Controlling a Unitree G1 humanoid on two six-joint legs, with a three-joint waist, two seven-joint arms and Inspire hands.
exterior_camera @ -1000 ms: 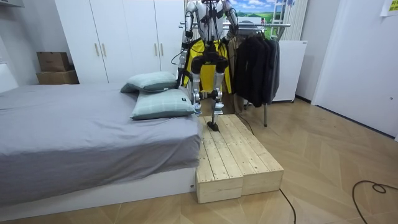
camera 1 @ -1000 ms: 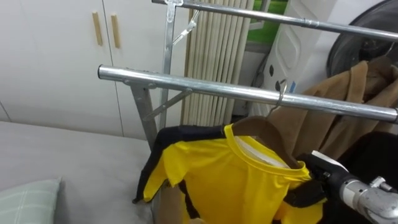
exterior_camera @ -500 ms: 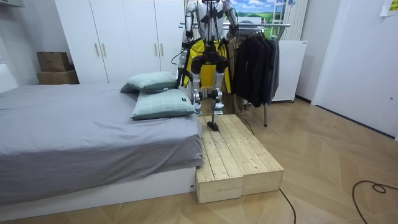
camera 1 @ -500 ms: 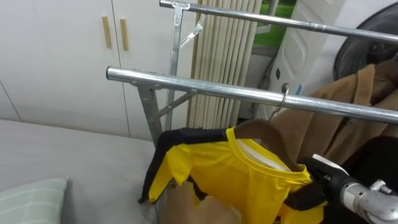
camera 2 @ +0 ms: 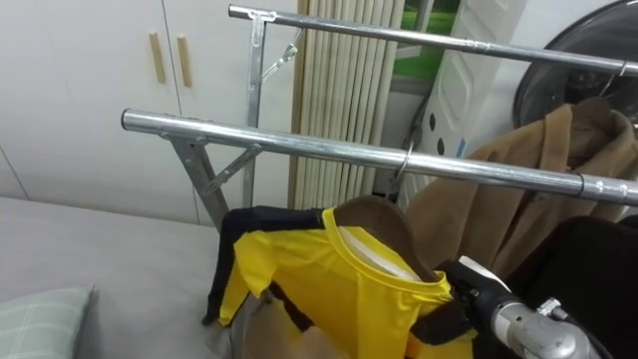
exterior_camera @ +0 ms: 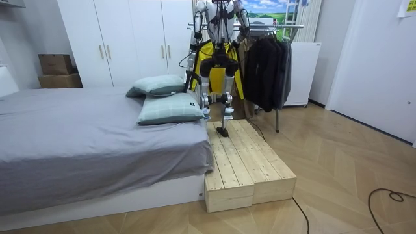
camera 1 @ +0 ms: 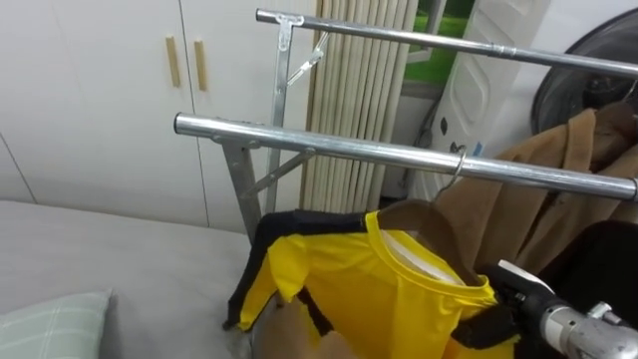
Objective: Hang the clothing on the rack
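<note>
The yellow shirt [camera 1: 384, 289] hangs on a brown hanger [camera 1: 424, 211], and its dark-trimmed left side sits higher than the right. The hanger's wire hook [camera 1: 457, 163] meets the lower rail [camera 1: 329, 148] of the clothes rack toward the rail's right part. That spot is well apart from the rail's open left end and just beside a tan coat [camera 1: 558, 175] hanging there. The hook looks to be over the rail, but I can't be sure it is fully seated.

My right hand [camera 1: 513, 297] is at the shirt's right shoulder, sunk into the cloth. I cannot tell whether it is gripping the shirt or only resting against it.

My main worry is the withdrawal. If cloth is snagged on my hand when I draw back, I could pull the hook off the rail or drag the shirt off the hanger. The lower right side may also slip off by its own weight. I stand close to the rack at the far end of a wooden platform [exterior_camera: 244, 162] beside the bed [exterior_camera: 97, 143], so a sway of my body could jolt the rail.
</note>
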